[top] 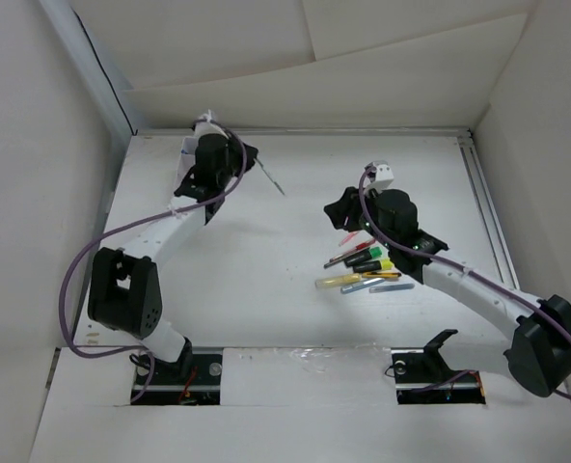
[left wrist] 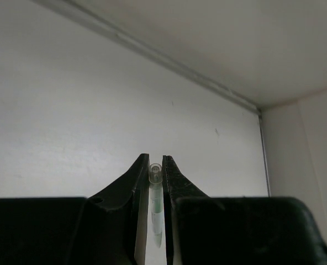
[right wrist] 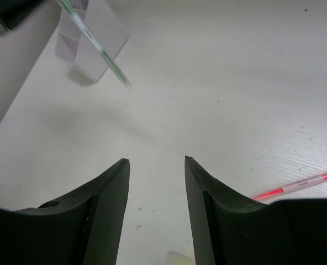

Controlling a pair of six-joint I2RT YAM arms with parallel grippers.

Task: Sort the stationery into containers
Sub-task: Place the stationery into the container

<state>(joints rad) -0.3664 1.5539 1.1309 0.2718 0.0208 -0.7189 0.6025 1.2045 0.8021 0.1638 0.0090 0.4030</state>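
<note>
My left gripper (top: pixel 254 161) is shut on a thin clear pen with green ink (top: pixel 272 181), held above the table at the far left; the pen's end shows between the fingertips in the left wrist view (left wrist: pixel 155 172). The white partitioned box (right wrist: pixel 109 34) stands behind that pen in the right wrist view; from above it is mostly hidden by the left arm (top: pixel 183 172). My right gripper (top: pixel 339 210) is open and empty (right wrist: pixel 155 161) just beyond the pile of stationery (top: pixel 363 270). A red pen (top: pixel 349 237) lies beside it and shows in the right wrist view (right wrist: pixel 296 186).
The pile holds yellow, light blue, grey, red and black-with-green pens at centre right. A metal rail (top: pixel 486 207) runs along the table's right edge. White walls close in the back and both sides.
</note>
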